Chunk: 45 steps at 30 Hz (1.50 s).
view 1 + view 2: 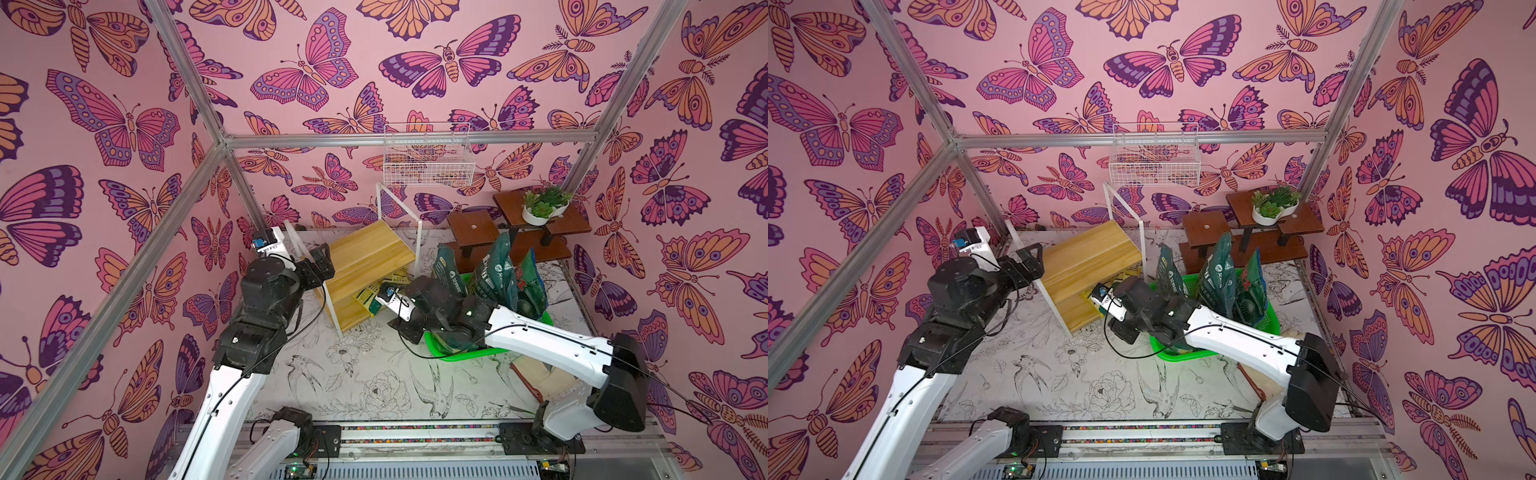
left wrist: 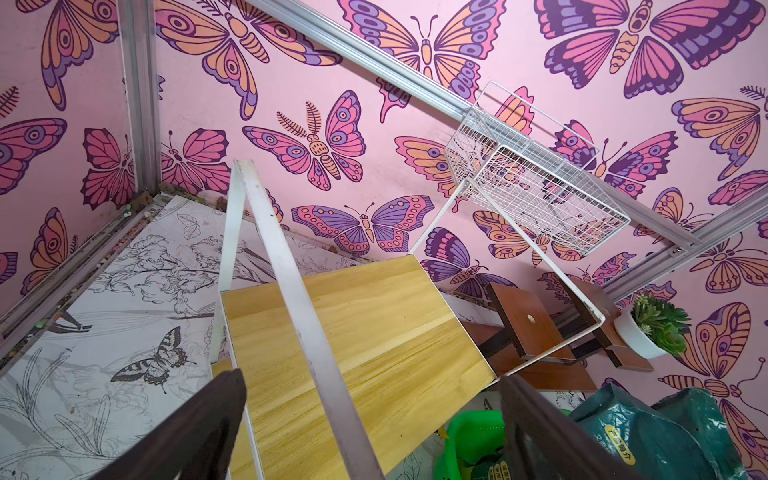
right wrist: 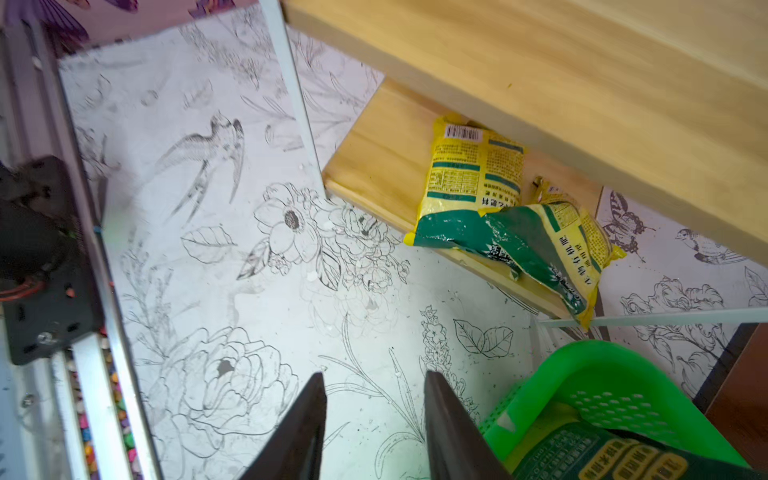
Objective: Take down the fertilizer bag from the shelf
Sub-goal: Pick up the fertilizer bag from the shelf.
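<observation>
The shelf (image 1: 365, 266) of pale yellow boards in a white tube frame stands at the back of the table. Two yellow-and-green fertilizer bags lie overlapping on its lower board, one with a barcode (image 3: 473, 174) and one hanging over the front edge (image 3: 561, 249); in both top views they are partly hidden. My left gripper (image 2: 370, 382) (image 1: 322, 259) is open, its fingers on either side of the shelf's white side tube (image 2: 291, 291) without touching it. My right gripper (image 3: 374, 382) is open over bare table in front of the bags, holding nothing.
A green basket (image 1: 457, 357) with tall dark green bags (image 1: 494, 266) sits right of the shelf, under my right arm. Behind it stands a dark brown plant stand (image 1: 473, 226) with a potted succulent (image 1: 540, 208). A white wire basket (image 1: 428, 162) hangs on the back wall.
</observation>
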Available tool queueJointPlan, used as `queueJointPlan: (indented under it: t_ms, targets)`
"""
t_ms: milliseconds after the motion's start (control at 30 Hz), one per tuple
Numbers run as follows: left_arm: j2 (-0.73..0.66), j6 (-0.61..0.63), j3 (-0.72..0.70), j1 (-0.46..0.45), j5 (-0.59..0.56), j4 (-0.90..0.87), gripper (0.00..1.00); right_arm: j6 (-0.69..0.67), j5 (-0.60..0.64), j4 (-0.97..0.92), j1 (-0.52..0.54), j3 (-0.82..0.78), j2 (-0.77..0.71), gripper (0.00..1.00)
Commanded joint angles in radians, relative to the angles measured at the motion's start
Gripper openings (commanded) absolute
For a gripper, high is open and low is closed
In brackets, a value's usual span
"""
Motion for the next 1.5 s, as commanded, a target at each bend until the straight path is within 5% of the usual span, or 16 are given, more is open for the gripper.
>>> queueJointPlan:
  t_ms: [0, 267, 667, 1467]
  targets:
    - [-0.017, -0.008, -0.016, 0.007, 0.016, -0.008, 1.0, -0.067, 0.082, 0.013, 0.008, 0.047, 0.099, 0.4]
    - [-0.028, -0.006, -0.024, 0.008, 0.023, -0.018, 1.0, -0.262, 0.29, -0.002, 0.008, 0.158, 0.304, 0.4]
    - [-0.01, -0.014, -0.02, 0.008, 0.033, -0.023, 1.0, -0.54, 0.578, 0.086, 0.007, 0.203, 0.396, 0.42]
    - [0.025, -0.041, 0.012, 0.01, 0.04, -0.023, 1.0, -0.695, 0.647, 0.133, -0.065, 0.34, 0.574, 0.5]
